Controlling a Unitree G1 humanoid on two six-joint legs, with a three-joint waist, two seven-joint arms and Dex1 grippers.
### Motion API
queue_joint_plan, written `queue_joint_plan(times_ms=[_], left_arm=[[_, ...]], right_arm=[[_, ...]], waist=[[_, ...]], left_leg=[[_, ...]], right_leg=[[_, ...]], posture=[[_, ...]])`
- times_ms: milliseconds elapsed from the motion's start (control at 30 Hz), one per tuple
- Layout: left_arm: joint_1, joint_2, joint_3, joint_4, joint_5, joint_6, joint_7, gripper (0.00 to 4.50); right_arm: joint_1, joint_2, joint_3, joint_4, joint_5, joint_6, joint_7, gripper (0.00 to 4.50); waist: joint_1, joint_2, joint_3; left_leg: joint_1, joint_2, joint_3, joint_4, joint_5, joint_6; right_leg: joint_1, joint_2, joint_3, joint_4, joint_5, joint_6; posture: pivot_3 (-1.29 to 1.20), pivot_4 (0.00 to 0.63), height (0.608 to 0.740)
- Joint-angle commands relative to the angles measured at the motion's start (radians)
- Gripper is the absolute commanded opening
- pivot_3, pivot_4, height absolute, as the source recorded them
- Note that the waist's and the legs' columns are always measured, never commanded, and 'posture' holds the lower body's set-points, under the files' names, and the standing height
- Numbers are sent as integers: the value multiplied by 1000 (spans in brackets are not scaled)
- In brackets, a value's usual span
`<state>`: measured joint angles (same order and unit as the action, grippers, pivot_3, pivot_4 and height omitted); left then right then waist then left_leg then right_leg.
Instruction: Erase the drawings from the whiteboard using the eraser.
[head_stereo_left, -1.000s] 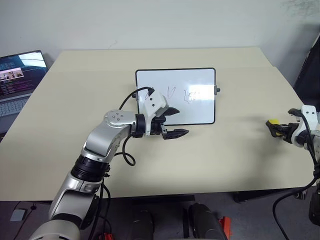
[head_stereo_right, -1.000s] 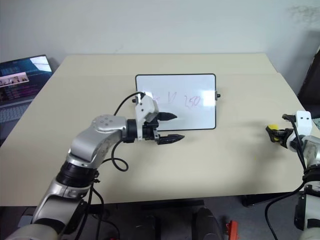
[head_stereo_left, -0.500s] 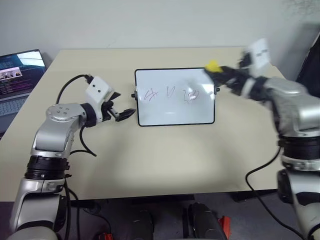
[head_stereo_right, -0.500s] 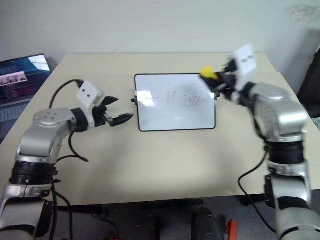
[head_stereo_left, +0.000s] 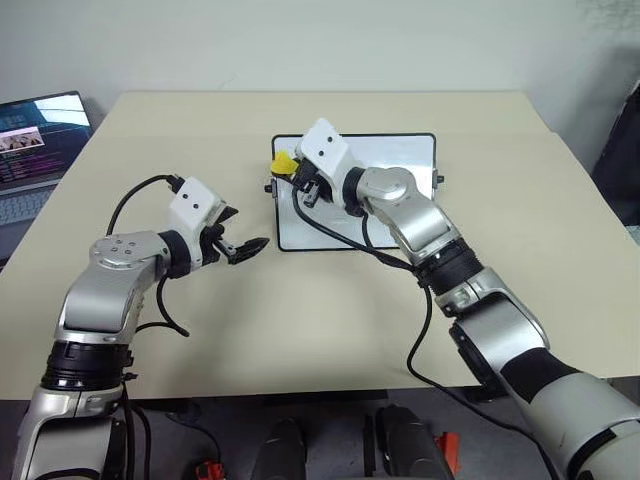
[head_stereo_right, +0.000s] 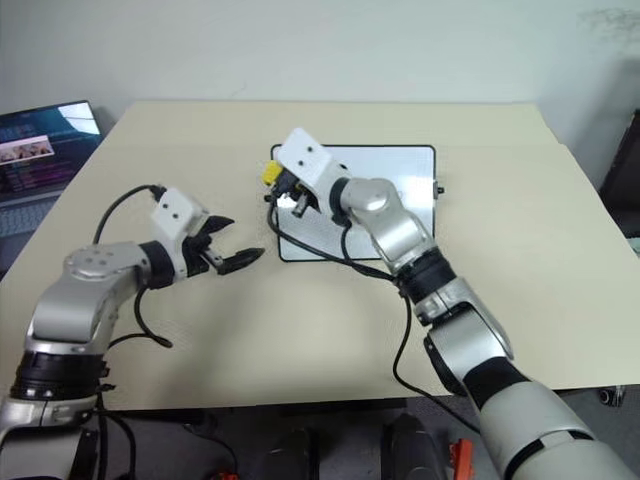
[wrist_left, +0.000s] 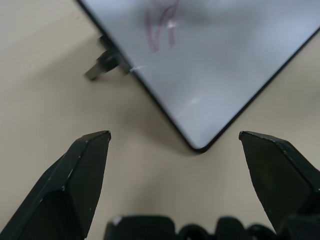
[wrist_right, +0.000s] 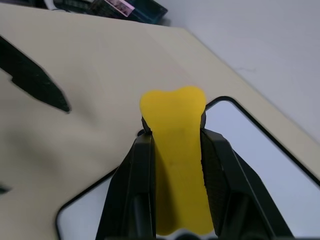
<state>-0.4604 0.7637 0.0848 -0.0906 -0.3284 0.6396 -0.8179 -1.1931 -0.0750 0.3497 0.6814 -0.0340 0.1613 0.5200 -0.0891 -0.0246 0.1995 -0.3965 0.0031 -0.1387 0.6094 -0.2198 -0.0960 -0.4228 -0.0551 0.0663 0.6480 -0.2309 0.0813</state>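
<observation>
The whiteboard (head_stereo_left: 408, 157) lies flat at the middle of the table, and my right arm reaches across it from the right. My right gripper (head_stereo_left: 291, 170) is shut on the yellow eraser (head_stereo_left: 283, 161) and holds it over the board's far left corner; the eraser (wrist_right: 174, 150) is clamped between both fingers. A reddish scribble (wrist_left: 161, 26) of the drawings shows near the board's left edge. My arm hides the other drawings. My left gripper (head_stereo_left: 246, 230) is open and empty, just left of the board's near left corner (wrist_left: 200, 146).
An open laptop (head_stereo_left: 38, 130) sits at the table's far left edge. A black cable loops from my right wrist over the board. Bare table extends in front of the board and to its right.
My right arm has swung left across the board, carrying the eraser from the right edge to the far left corner. The left gripper left the board's front and drew off to the left.
</observation>
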Motion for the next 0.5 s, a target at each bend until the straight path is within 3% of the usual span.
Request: queue_joint_plan(times_ms=[33,500], left_arm=[[12,45,44,-80,-49,48,-31,4500],[13,67,29,-130,-73,95,-28,4500]], right_arm=[[-58,28,-6,109,-52,-115,-21,922],[-229,124,-66,538,-136,-265,-170,908]], waist=[[-4,0,0],[-23,0,0]], left_leg=[[0,0,0,0,0,0],[2,0,0,-1,0,0]], right_leg=[[0,0,0,0,0,0],[0,0,1,2,0,0]], posture=[[0,150,740],[0,150,740]])
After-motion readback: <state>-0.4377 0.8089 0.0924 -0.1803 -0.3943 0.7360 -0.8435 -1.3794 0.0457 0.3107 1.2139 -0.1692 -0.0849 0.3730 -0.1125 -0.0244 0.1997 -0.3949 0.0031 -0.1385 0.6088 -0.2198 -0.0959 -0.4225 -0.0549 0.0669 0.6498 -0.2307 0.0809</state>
